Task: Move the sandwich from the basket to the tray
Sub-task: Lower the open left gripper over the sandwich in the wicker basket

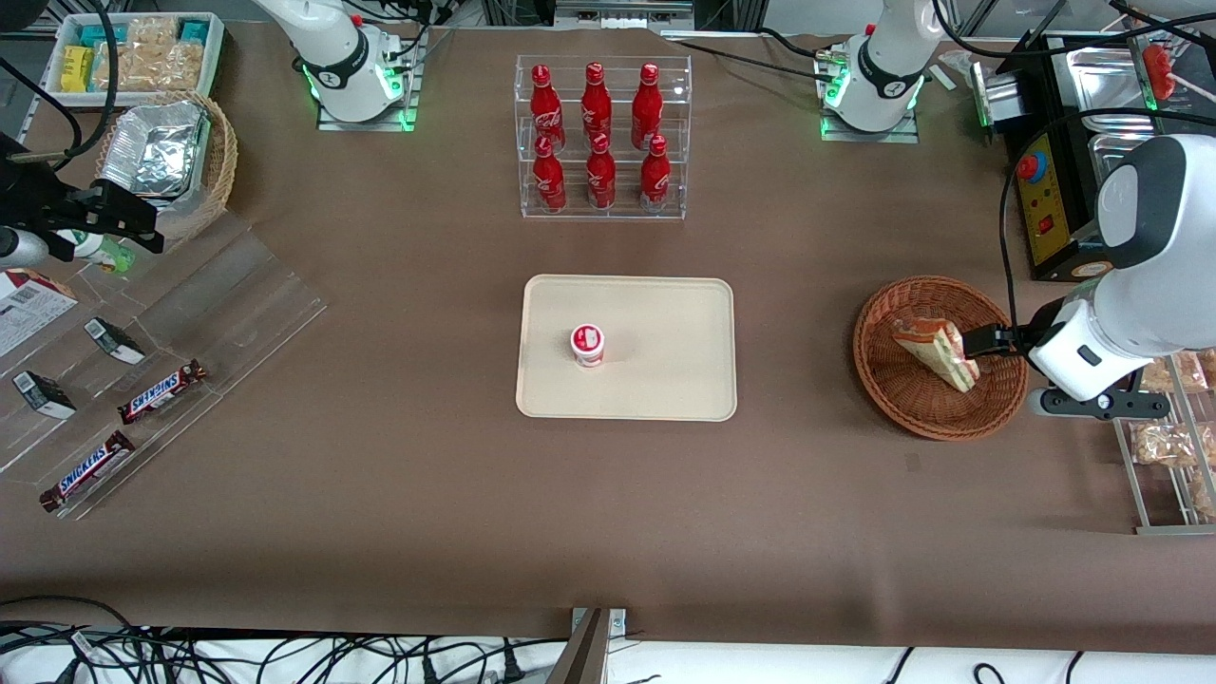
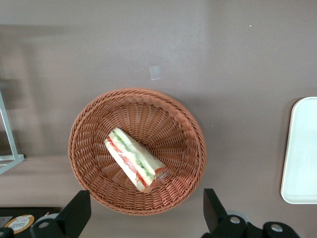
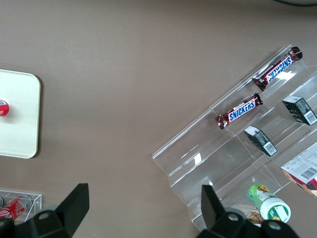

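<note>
Brown counter (image 1: 380, 456): nothing is moved yet; the sandwich (image 2: 134, 159) lies in the basket (image 2: 89, 124), at three o'clock from the tray (image 1: 665, 380). Above the basket the pincer (image 2: 146, 210) hangs spread wide and empty, so grasp, carry and placing all remain.

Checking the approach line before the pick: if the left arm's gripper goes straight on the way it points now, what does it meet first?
Probably the sandwich in the basket: the open gripper points down over it. Height is unclear.

White arm (image 1: 1130, 285), black tool (image 1: 993, 339)
</note>
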`<state>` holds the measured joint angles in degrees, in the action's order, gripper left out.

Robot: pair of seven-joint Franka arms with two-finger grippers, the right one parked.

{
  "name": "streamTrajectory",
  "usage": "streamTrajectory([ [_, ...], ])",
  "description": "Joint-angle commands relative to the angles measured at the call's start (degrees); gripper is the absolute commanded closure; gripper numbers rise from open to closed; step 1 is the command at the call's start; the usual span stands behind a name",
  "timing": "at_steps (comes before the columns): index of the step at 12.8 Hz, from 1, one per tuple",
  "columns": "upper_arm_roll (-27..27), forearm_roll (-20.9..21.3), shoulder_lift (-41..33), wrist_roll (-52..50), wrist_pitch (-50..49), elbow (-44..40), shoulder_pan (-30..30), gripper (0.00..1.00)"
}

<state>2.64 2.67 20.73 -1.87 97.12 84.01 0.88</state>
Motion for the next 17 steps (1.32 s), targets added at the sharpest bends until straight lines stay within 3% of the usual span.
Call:
streamTrajectory([
  [1, 0.3, -0.8, 0.4, -3.8, -1.6, -0.9, 3.8, 0.00],
  [2, 0.3, -3.0, 0.4, -4.3, -1.6, -0.3, 4.7, 0.00],
  [10, 1.0, -2.6, 0.2, -27.6, 6.0, 9.0, 4.0, 0.00],
  [13, 1.0, -2.2, -2.3, -34.2, 13.8, 16.8, 3.8, 0.00],
  [17, 3.0, 7.4, -5.9, -45.9, 27.0, 29.9, 3.2, 0.00],
])
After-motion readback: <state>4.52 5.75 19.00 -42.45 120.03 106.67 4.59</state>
